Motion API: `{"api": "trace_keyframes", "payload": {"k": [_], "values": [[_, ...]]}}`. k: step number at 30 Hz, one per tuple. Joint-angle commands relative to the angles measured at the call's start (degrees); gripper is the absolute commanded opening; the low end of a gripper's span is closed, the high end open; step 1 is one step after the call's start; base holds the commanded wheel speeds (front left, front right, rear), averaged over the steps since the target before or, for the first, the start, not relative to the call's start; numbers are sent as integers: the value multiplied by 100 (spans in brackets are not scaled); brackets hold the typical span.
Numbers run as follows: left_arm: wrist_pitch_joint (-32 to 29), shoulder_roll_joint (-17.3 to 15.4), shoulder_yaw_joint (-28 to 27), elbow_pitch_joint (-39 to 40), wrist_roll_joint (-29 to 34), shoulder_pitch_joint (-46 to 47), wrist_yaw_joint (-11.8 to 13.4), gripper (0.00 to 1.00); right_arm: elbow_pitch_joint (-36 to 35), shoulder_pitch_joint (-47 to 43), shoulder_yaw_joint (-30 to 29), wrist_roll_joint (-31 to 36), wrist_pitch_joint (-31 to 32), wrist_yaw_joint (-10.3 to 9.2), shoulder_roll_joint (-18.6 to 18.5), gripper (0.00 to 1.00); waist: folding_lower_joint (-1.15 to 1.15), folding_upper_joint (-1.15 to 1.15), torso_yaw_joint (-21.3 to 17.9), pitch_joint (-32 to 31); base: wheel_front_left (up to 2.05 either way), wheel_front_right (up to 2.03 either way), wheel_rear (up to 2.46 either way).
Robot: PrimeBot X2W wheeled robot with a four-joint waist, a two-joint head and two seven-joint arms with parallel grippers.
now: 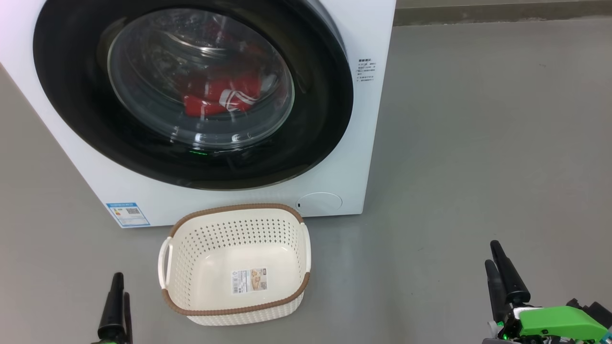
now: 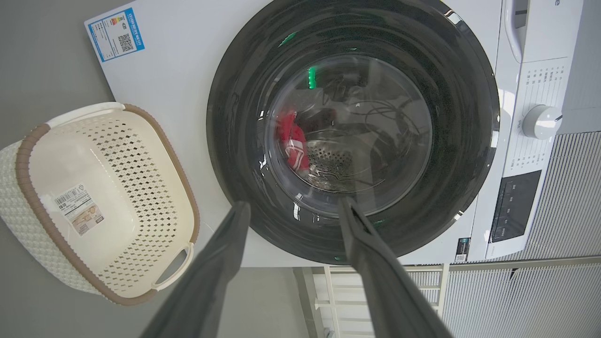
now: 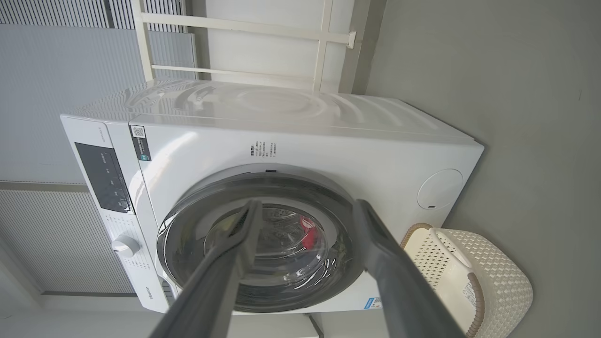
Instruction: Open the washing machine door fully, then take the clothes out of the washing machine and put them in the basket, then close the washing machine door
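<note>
Jaws gape well short of the washing machine door.

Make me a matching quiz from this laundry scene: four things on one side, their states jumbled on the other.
Things:
1. round black-rimmed glass door
2. red fabric garment
3. cream perforated plastic basket
4. robot's left pincer

States:
A. empty, on the grey floor
B. open, holding nothing
C. slightly ajar
D. inside the white washing machine

Pairs: 1-C, 2-D, 3-A, 4-B
</note>
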State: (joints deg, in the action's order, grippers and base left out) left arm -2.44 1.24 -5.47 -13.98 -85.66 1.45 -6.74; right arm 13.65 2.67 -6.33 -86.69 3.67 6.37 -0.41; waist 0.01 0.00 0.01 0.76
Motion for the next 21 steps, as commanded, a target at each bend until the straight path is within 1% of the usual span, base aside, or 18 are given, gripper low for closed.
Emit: {"api": "trace_keyframes", "payload": {"k": [1, 6, 9, 10, 14, 21], "values": [[73, -144, -20, 217, 128, 237, -26, 100, -204, 282, 148, 135, -93, 36, -99, 100, -1, 0, 0, 2, 0, 0, 0], [171, -198, 15, 255, 472, 241, -29, 100, -227, 344, 404, 377, -271, 40, -235, 100, -1, 0, 0, 10, 0, 0, 0], [249, -210, 30, 289, 810, 254, -31, 100, -222, 394, 601, 610, -378, 44, -355, 100, -1, 0, 0, 16, 0, 0, 0], [249, -210, 30, 289, 810, 254, -31, 100, -222, 394, 601, 610, -378, 44, -355, 100, -1, 0, 0, 16, 0, 0, 0], [327, -233, 55, 320, 1211, 264, -34, 100, -227, 453, 744, 864, -461, 47, -431, 100, -1, 0, -7, 27, 0, 0, 0], [463, -261, 85, 343, 1939, 293, -38, 100, -158, 563, 1040, 1531, -597, 53, -571, 100, -1, 0, -16, 48, 0, 0, 0]]}}
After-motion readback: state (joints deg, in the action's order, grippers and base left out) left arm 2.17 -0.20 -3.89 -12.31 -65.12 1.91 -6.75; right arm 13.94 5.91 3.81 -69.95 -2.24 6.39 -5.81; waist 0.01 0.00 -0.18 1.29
